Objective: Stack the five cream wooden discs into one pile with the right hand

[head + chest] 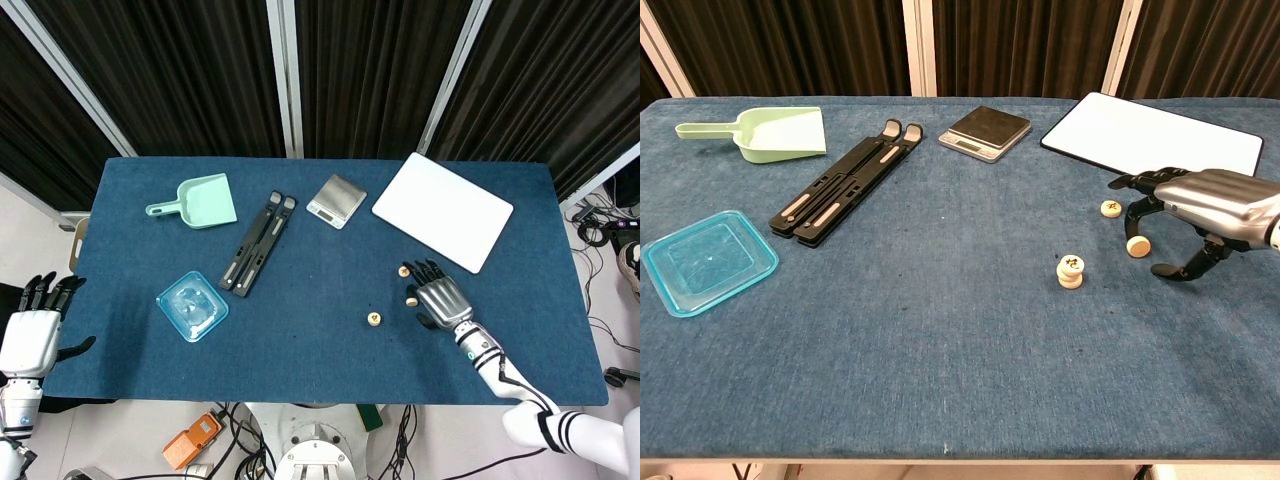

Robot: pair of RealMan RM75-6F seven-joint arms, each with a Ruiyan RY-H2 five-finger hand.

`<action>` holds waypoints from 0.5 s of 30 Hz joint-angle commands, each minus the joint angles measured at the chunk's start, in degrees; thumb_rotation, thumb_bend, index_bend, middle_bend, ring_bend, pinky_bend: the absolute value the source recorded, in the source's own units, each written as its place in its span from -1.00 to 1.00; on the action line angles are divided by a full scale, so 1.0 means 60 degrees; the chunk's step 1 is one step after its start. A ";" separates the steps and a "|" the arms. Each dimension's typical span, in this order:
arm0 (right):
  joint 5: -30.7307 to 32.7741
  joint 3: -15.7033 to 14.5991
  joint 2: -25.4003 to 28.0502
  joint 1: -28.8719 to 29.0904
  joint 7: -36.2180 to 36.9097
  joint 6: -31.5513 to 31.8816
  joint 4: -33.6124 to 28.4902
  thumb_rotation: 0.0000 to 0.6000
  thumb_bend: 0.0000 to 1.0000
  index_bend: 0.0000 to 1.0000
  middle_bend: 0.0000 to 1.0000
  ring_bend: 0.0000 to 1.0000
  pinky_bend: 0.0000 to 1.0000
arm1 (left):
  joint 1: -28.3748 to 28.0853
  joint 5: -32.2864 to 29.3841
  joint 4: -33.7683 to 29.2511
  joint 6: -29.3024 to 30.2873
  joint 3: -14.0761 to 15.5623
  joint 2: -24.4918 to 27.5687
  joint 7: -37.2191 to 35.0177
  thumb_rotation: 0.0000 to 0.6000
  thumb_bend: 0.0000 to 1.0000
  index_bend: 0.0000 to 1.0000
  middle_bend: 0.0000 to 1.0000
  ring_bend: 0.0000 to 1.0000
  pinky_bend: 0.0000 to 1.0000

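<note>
From the head view, the right hand [438, 300] sits low over the blue tabletop [300, 340], a cream disc [410, 301] tilted at its fingertips and seemingly gripped, though this angle won't settle it; another disc [404, 270] lies just beyond the fingertips; the small pile [373, 319] stands apart, off the thumb side of the hand; a white board [442, 210] lies past the fingers, near the far edge; the left hand [33, 325] hangs off the tabletop's edge, fingers spread, holding nothing.

Over to the chest view and it's clearer; the right hand [1200, 205] has the disc [1137, 246] on its edge on the cloth, leaning against a finger, thumb off to the side; the loose disc [1110, 208] lies flat just past the fingertips; the pile [1070, 271], discs stacked, stands near the tilted disc, on the side away from the palm; the white board [1150, 135] lies behind the hand; a scale [985, 132], a black folded stand [845, 180], a green dustpan [765, 132] and a clear blue lid [705, 260] lie well away across the tabletop.
</note>
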 commanded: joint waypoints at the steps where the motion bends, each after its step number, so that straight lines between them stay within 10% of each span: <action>1: -0.0036 0.0025 -0.0022 0.0022 0.0059 0.0000 0.0040 1.00 -0.10 -0.01 -0.83 -0.87 -0.83 | 0.0002 -0.0001 0.0010 0.0002 0.0001 -0.0007 -0.0007 1.00 -0.83 -0.65 -0.73 -0.93 -1.00; 15: -0.0122 0.0058 0.0016 0.0035 0.0080 0.0031 0.0002 1.00 -0.10 0.00 -0.83 -0.87 -0.83 | -0.0012 -0.0015 0.0039 -0.0026 -0.0001 -0.0003 -0.0059 1.00 -0.83 -0.65 -0.73 -0.93 -1.00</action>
